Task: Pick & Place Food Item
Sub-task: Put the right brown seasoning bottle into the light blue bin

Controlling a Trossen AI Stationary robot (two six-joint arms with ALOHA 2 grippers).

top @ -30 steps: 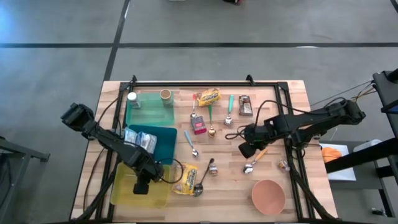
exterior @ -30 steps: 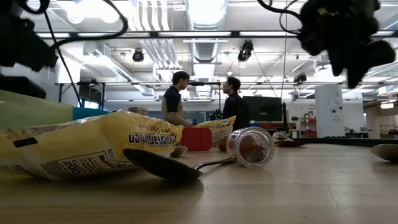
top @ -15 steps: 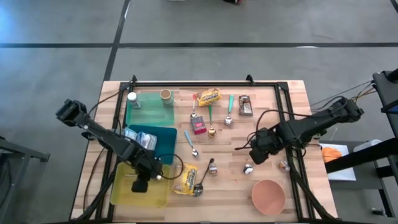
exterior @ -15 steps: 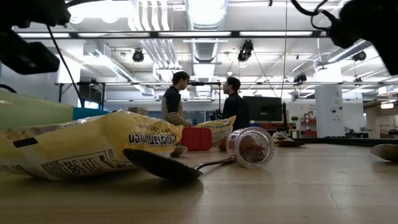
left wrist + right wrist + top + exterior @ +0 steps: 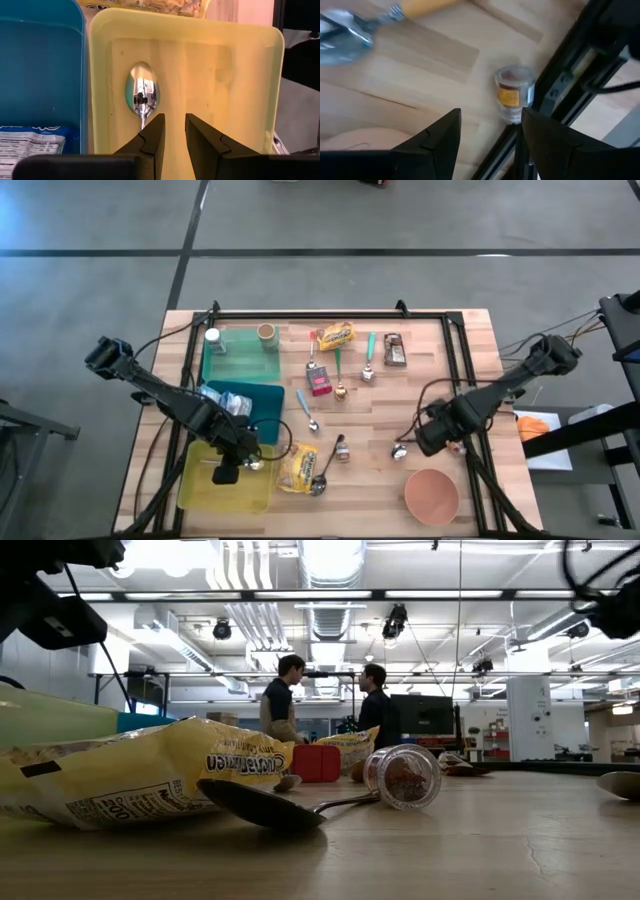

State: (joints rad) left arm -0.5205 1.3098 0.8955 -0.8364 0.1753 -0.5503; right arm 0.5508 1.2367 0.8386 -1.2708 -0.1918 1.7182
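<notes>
Over the yellow tray [image 5: 200, 480] at the table's [image 5: 440, 380] seven o'clock corner hangs the left hand [image 5: 171, 131], fingers nearly together and pinching nothing; a spoon [image 5: 142, 95] lies in the tray just beyond them, likely sorted there. At four o'clock the right hand [image 5: 490, 135], half spread and empty, aims at a small jar [image 5: 514, 95] by the frame rail, probably the food item.
</notes>
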